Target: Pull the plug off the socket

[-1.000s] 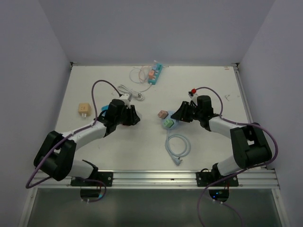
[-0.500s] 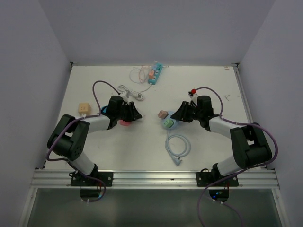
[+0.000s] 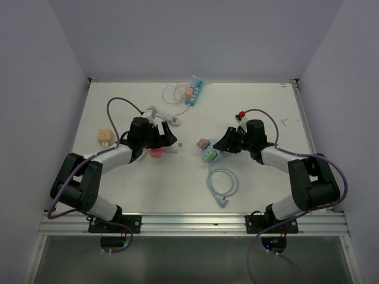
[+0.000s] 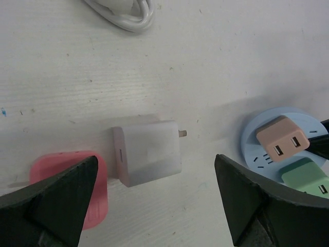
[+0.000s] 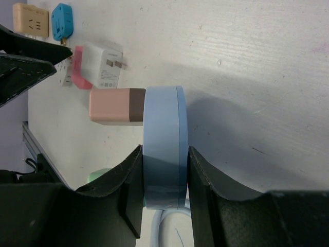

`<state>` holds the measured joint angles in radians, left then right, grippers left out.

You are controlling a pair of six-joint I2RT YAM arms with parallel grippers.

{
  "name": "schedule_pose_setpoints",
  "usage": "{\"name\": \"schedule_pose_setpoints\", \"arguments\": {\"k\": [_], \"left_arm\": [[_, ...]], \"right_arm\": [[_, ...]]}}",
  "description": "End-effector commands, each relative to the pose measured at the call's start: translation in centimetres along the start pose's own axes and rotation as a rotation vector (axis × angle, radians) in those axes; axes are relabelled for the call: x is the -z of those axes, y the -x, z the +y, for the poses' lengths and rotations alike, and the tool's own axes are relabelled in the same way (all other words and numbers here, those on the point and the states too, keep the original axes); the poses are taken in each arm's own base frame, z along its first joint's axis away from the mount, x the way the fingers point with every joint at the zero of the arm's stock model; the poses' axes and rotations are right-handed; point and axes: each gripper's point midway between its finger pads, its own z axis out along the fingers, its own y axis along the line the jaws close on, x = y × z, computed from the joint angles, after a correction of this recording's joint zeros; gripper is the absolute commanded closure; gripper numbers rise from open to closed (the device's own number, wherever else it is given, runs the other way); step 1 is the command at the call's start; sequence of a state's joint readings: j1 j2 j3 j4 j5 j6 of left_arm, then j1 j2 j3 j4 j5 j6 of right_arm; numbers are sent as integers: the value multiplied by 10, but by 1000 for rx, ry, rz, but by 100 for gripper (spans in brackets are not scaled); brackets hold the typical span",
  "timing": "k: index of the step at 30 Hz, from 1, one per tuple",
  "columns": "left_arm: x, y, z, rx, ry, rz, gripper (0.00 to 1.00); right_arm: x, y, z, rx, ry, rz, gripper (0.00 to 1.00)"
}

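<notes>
Your right jaws were clamped on the round blue socket (image 5: 164, 118), one finger pressed against each flat face, holding it tilted with its plug face up, right of the tabletop's (image 3: 266, 100) centre. A tan plug (image 5: 110, 106) sat seated in the socket's face, pointing left, and a green plug (image 4: 308, 177) was seated in the same face just nearer to you.

Your left jaws stood wide apart and gripped nothing. They hung over a white plug (image 4: 149, 152) that lay flat on the tabletop left of centre, its prongs bare and pointing right towards the blue socket. That plug was out of any socket. A pink socket (image 4: 56, 162) lay just beside its left end, partly hidden under one left finger (image 4: 46, 216); from the wrist views you could not tell whether the two touched. The white plug and the blue socket were near each other but apart, with bare tabletop between them.

A coiled white cable (image 4: 123, 10) lay farther back from the white plug. A beige adapter (image 3: 105, 136) rested near the left edge with a small blue adapter (image 5: 61, 21) just right of it. A teal power strip (image 3: 194, 92) sat at the far edge, and a looped pale blue cable (image 3: 224, 183) lay nearer to you than the blue socket.
</notes>
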<state>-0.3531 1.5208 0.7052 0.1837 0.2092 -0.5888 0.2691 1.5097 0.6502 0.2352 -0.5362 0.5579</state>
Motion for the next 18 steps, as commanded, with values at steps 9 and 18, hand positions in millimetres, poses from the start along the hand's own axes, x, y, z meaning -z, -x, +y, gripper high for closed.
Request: {"name": "schedule_pose_setpoints", "arguments": {"k": [9,18], "left_arm": [[34,28,-72,-420,-117,-117,2],[30,-5,-119,-614,-157,-103,13]], "right_arm": [[-4,0,46,132,169,31,100],[-8,-17,69,229,228,98,100]]}}
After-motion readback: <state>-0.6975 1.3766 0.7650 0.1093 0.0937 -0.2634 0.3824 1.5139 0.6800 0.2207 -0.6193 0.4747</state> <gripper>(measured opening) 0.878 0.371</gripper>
